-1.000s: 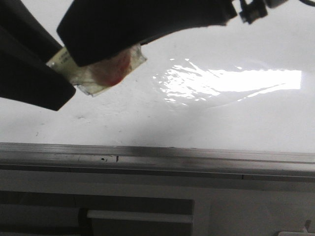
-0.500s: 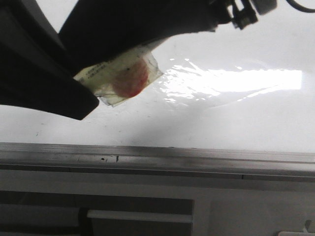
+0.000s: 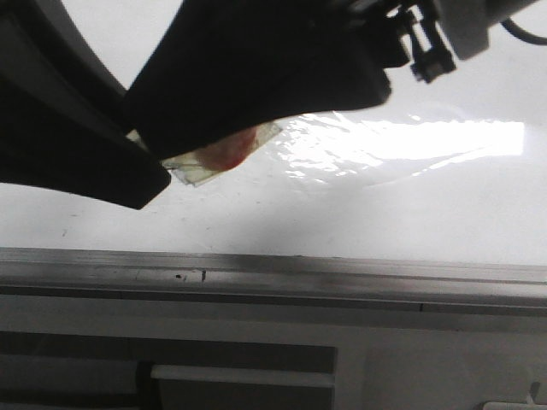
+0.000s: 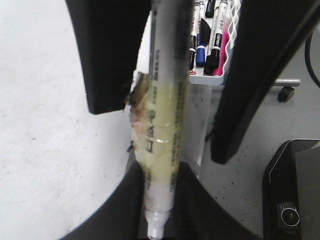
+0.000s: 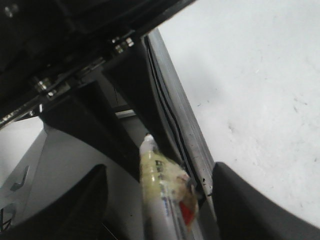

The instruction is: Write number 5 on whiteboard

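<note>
The whiteboard point(image 3: 385, 213) is glossy white with a bright glare patch and a grey edge rail point(image 3: 342, 273). No number 5 shows on the parts in view. A white marker point(image 4: 165, 125) wrapped in yellowish tape with a red patch point(image 3: 224, 154) is held low over the board near the rail. My left gripper point(image 4: 157, 200) is shut on the marker's lower end. My right gripper point(image 5: 167, 200) is open and straddles the taped marker point(image 5: 160, 185), with a gap on each side. One of its fingers point(image 4: 107, 55) is close to the tape's edge.
A white tray of spare markers point(image 4: 210, 30) stands beyond the board's edge. Below it the speckled floor holds a black device point(image 4: 295, 195) and a caster wheel point(image 4: 285, 92). Grey cabinet fronts point(image 3: 239, 376) lie under the rail.
Both dark grippers shifted right over the board. The right gripper came down over the taped marker and now covers most of the tape and red patch.
</note>
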